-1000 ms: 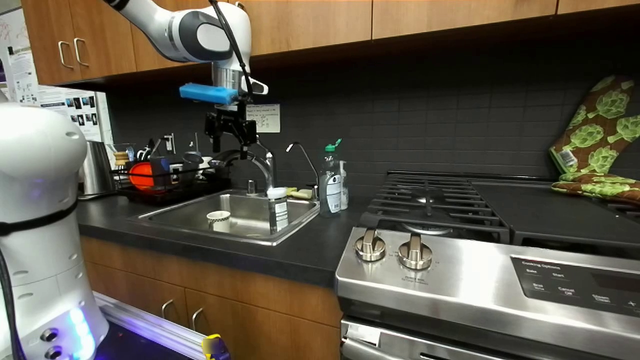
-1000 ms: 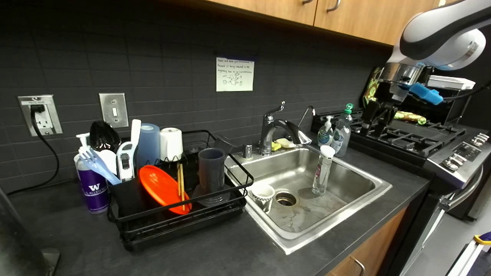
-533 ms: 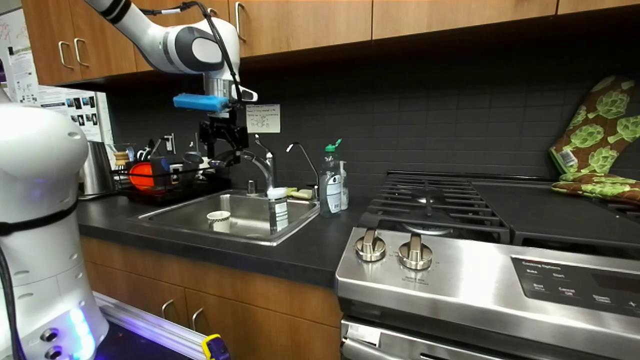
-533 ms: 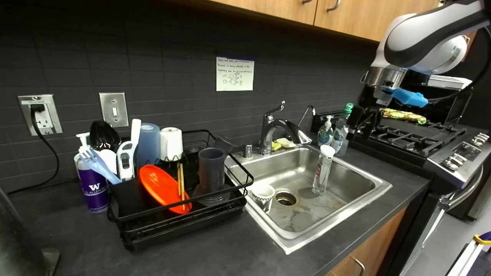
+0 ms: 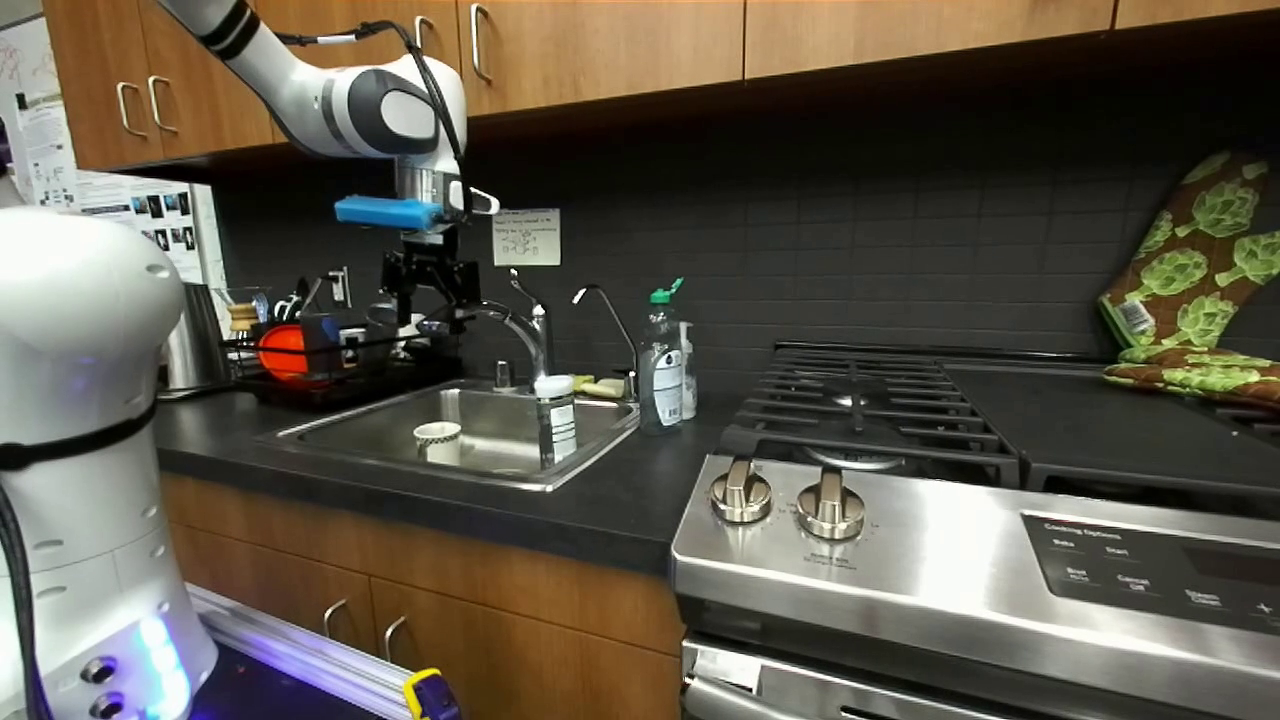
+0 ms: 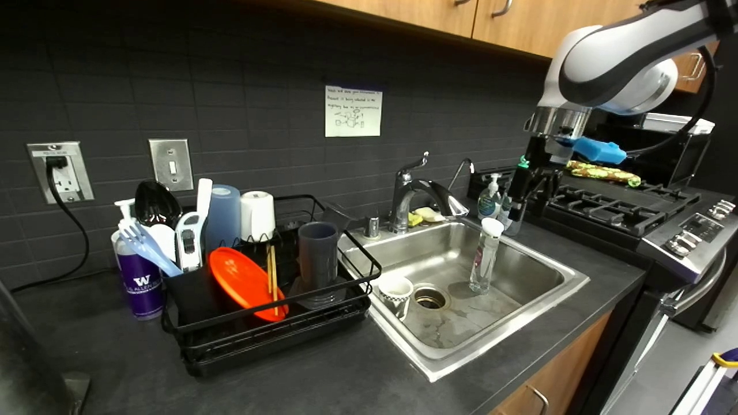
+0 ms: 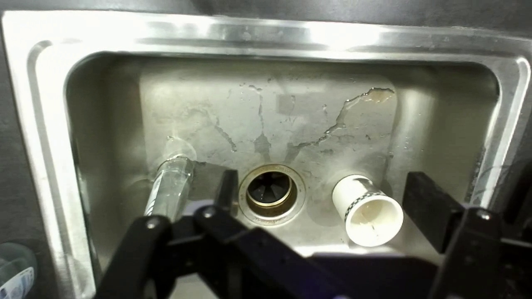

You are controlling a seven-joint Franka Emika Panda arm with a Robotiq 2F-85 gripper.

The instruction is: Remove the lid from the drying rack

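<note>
The red-orange lid [image 6: 239, 279] stands tilted on edge in the dark wire drying rack [image 6: 277, 341], by thin yellow sticks and a dark cup. In another exterior view the lid [image 5: 283, 354] shows at the rack's near side. My gripper [image 5: 430, 318] is open and empty, high above the sink and well apart from the rack and lid. In an exterior view it [image 6: 530, 206] hangs in front of the soap bottles. In the wrist view the open gripper [image 7: 326, 195] has only sink below it; lid and rack are out of that view.
The steel sink [image 6: 429, 363] holds a white cup [image 6: 395, 294] and a clear bottle with a white cap [image 6: 484, 256]. The faucet [image 6: 403, 196] rises behind it. Soap bottles [image 6: 490, 197] stand beside the stove [image 6: 622, 207]. A purple bottle [image 6: 138, 288] and utensils stand at the rack's far end. Cabinets [image 5: 600, 50] hang overhead.
The arm and open gripper have moved sideways toward the rack side and somewhat lower. The lid, rack and sink items have not moved.
</note>
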